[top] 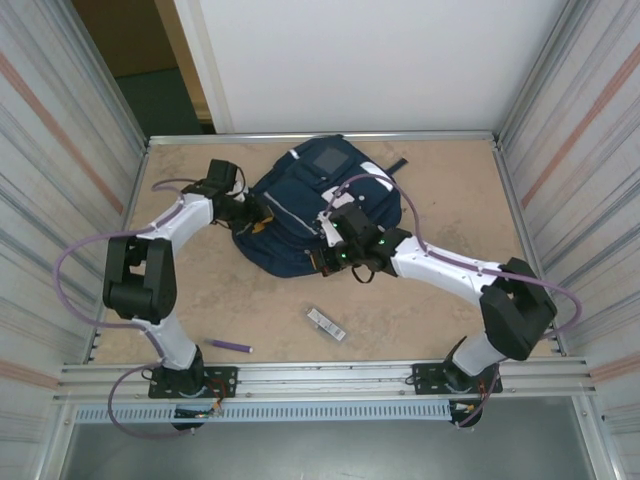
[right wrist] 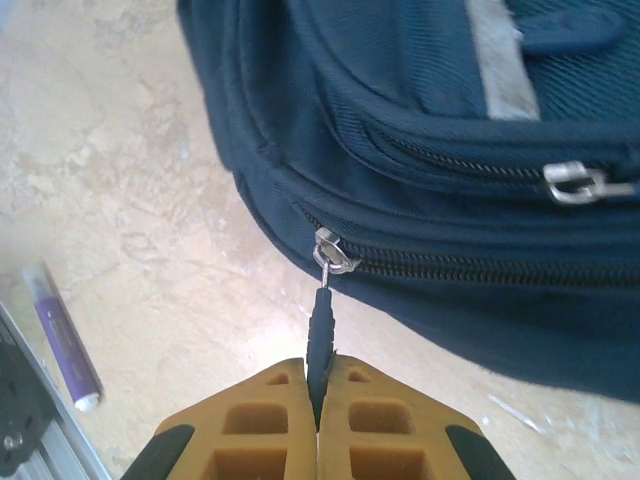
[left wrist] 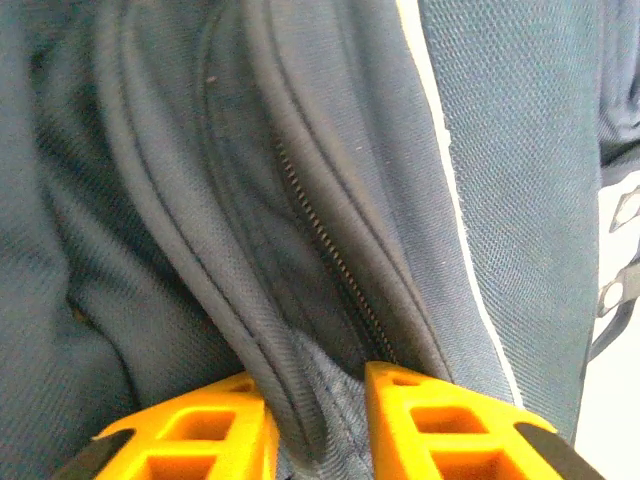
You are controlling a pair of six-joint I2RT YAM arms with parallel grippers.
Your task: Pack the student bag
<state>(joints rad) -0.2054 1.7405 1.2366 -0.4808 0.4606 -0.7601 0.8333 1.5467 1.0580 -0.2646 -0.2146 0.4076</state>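
Well, from where I stand the student bag [top: 300,200] lies flat on the tabletop [top: 440,200] between the two arms, and both are busy at its edges. The right pincer [right wrist: 318,375] is clamped tight on the dark zipper pull [right wrist: 320,320], its orange fingers [right wrist: 250,430] pressed together with the tab squeezed between them. Just ahead of those fingertips the pull hangs from a silver slider [right wrist: 335,255] at the end of the zip that runs along the bag's lower rim. Farther ahead and off to the right of this pincer, a second silver slider [right wrist: 575,183] sits on another zip, and beyond that a pale stripe [right wrist: 495,50] crosses the navy cloth. Off to the pincer's left, well apart from the bag, a purple marker [right wrist: 60,335] lies on the bare tabletop; from above, a small striped packet [top: 326,324] lies just behind the right pincer [top: 322,262], nearer the arm bases. The left pincer [left wrist: 318,375] is at the bag's other side, its two orange fingers [left wrist: 430,420] standing partly apart with a piped fold of the navy fabric running up between them and touching both. Whether it is truly pinching that fold or only straddling it, I cannot tell. Straight ahead of this pincer a closed zip climbs the cloth, and a thin white line of trim runs to its right.
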